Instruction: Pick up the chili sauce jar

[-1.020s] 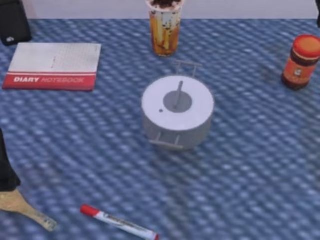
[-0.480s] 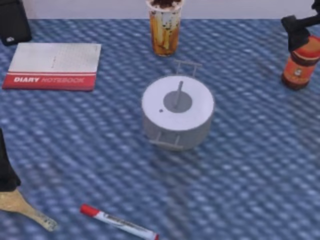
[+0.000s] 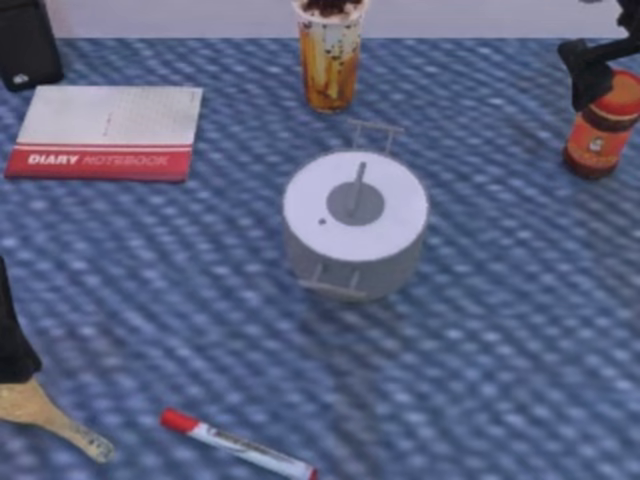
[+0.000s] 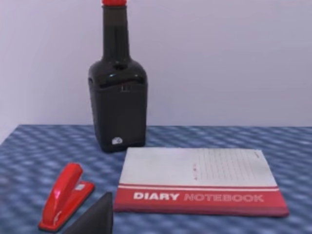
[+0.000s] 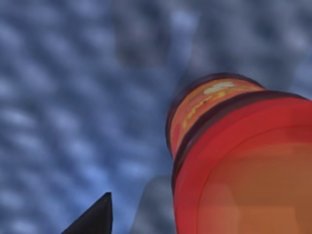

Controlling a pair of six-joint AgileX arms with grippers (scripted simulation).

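One right pincer (image 3: 590,60) now lower over chili sauce jar (image 3: 601,125)

We see the chili sauce jar (image 3: 601,128) standing upright at the table's far right edge: a small cylinder with an orange-red lid, dark reddish-brown contents and an orange label bearing a small round mark.

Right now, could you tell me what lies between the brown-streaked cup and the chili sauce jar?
Nothing: the top view shows only bare blue tablecloth between the cup and the chili sauce jar.
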